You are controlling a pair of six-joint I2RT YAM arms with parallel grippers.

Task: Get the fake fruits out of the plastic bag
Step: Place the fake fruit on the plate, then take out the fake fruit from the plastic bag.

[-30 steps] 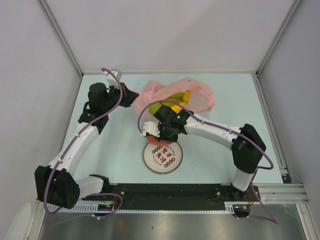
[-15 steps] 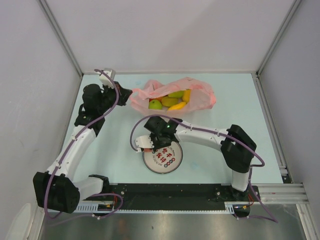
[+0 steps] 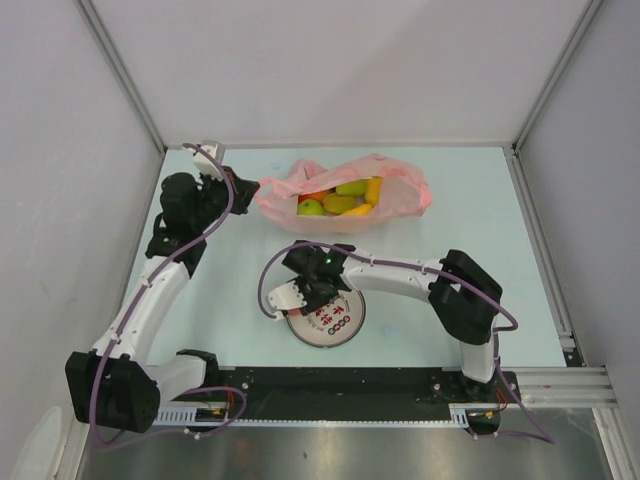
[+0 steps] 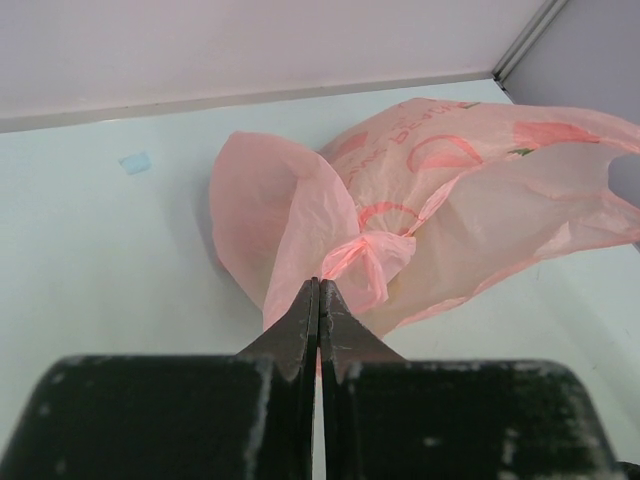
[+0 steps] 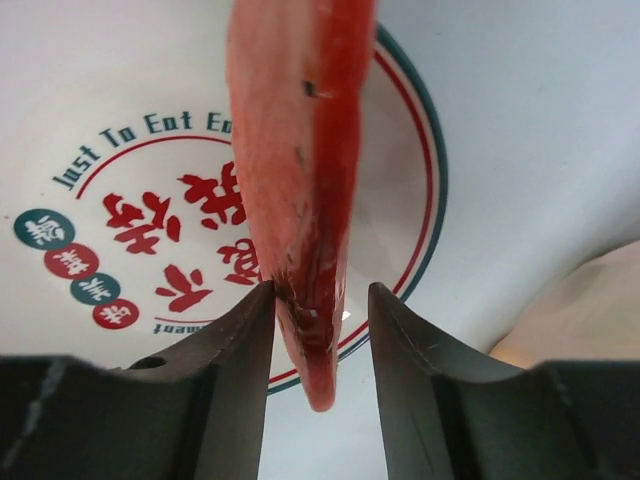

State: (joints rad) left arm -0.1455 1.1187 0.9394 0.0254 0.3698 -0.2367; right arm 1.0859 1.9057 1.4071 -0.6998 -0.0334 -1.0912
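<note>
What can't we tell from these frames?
- Whether the watermelon slice touches the plate: right wrist view cuts off its far end; right gripper hides most of it from above.
- How many fruits are in the plastic bag: folds hide some from above; left wrist view shows only its outside.

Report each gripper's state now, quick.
Left gripper: shut on the thin translucent pink plastic bag.
Right gripper: open, glossy red watermelon slice loose between its jaws.
</note>
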